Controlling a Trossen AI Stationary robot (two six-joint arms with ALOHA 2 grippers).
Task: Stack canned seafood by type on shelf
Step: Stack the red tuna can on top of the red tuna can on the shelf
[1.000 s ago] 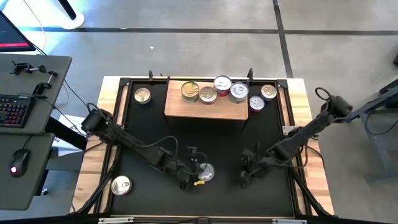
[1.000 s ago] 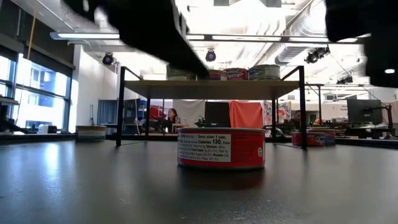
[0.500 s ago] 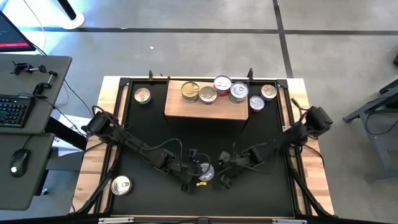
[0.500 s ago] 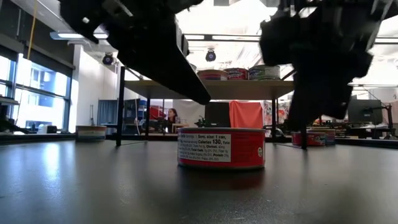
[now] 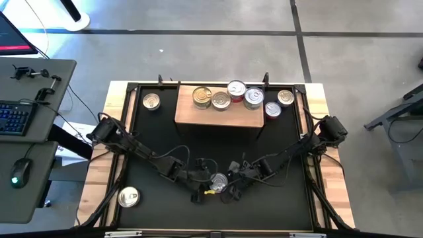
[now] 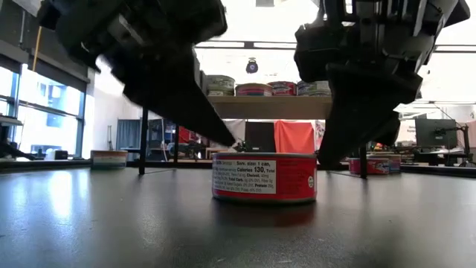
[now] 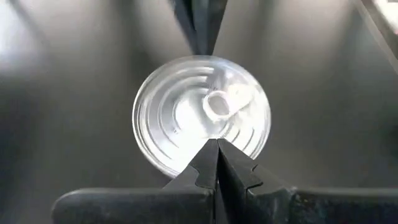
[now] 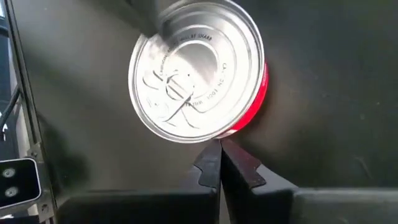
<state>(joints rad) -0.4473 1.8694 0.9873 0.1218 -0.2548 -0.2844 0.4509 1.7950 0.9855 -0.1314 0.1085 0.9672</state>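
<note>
Both arms converged on one red-sided can [image 5: 219,181] near front-centre of the black mat [image 5: 158,132].

L gripper [image 7: 217,149]: fingers pressed together, nothing between them. Tips sit just over the can's silver lid in L wrist view, pull tab visible right ahead of them. From high view it's on the can's left side, touching or nearly so – can't tell which.

R gripper [image 8: 220,155]: also pressed together, empty. Tips right at the can's rim on the red-wall side. High view puts it just right of the can.

Low view: can upright on the mat, label w/ nutrition text facing camera, both grippers hanging above it, one each side.

Shelf [image 5: 218,116]: wooden board at back-centre of mat. 4 cans on it in a row along the back edge, incl. a gold-lid one [image 5: 202,98] at the left end.

Off-shelf: 2 cans [image 5: 278,104] on the mat just right of the shelf, 1 silver can [image 5: 151,101] at back-left just beside the shelf, 1 more [image 5: 128,196] at front-left corner, well apart from the rest.
</note>
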